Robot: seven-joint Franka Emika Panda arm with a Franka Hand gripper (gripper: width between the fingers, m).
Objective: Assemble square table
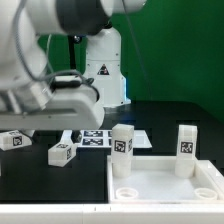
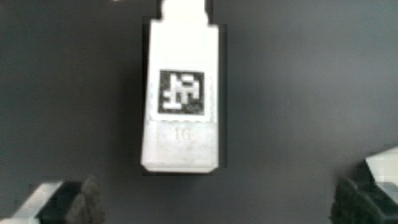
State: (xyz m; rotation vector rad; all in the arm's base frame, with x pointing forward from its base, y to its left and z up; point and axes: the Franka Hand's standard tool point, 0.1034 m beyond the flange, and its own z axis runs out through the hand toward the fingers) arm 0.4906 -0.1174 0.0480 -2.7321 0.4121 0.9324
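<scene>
Arm (image 1: pixel 45 60): fills the upper part of the exterior view's left, bent forward and low over the black table (image 1: pixel 170 112). The image is blurred, so the wrist detail is unclear.
Gripper (image 2: pixel 214 205): fingers (image 2: pixel 63 205) are spread wide at the frame's two corners, with nothing between them. In the exterior view its tips cannot be made out.
Tagged leg (image 2: pixel 183 100): seen in both views. It lies flat on the dark surface with its tag facing up, ahead of the fingertips and clear of them. Which loose leg this is cannot be told.
Square panel (image 1: pixel 165 185): lies flat at the exterior view's lower right with its rim up.
Left standing leg (image 1: pixel 122 145): upright at the panel's far side. How it is seated cannot be judged.
Right standing leg (image 1: pixel 186 148): upright further along the same side.
First loose leg (image 1: pixel 12 140): on its side at the exterior view's left edge.
Second loose leg (image 1: pixel 62 153): on its side, between the first and the panel.
Marker board (image 1: pixel 95 136): flat behind the loose legs, partly covered by the arm.
White corner (image 2: pixel 382 165): shows at the wrist view's edge and is unidentified.
</scene>
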